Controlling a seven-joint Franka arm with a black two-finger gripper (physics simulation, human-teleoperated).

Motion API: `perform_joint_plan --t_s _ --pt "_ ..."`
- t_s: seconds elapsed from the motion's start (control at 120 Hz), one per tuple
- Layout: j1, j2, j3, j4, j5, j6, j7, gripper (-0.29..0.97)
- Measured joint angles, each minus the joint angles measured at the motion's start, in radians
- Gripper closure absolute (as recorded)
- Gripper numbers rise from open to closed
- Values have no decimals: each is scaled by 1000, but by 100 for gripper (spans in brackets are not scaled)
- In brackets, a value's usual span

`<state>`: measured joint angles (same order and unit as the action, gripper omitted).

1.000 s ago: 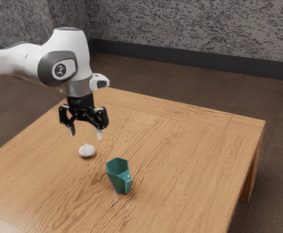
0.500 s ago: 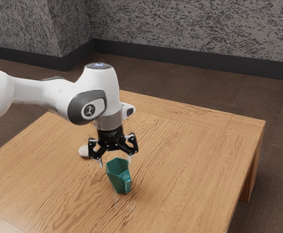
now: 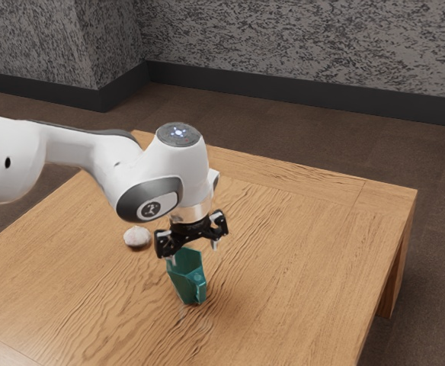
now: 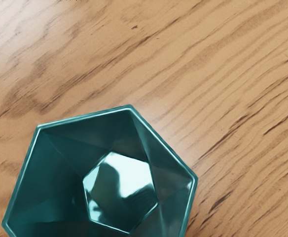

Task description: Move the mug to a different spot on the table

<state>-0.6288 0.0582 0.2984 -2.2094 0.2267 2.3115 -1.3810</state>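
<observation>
We see a mug (image 3: pixel 188 276) of deep teal, and in the wrist view its glossy inner bottom (image 4: pixel 117 190) shines paler. The table (image 3: pixel 306 244) is honey-brown wood with darker wavy grain. We note a black gripper (image 3: pixel 192 252) on a white arm (image 3: pixel 78 152) with grey joint caps, an off-white lump (image 3: pixel 136 236), a speckled grey wall (image 3: pixel 321 38), a dark baseboard (image 3: pixel 321 95) and a brown floor (image 3: pixel 321 137).

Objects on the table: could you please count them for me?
2: the teal mug under the gripper; a small pale lump toward the exterior view's left of it. The arm may hide others.
</observation>
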Motion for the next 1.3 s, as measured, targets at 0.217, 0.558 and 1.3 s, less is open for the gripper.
perform_joint_plan --t_s 0.217,0.558,1.3 --pt "-14 -4 0 -84 162 100 -231 1" --pt "-46 6 -6 -130 247 148 -543 0" --pt "-80 66 -10 -138 363 148 -746 21"
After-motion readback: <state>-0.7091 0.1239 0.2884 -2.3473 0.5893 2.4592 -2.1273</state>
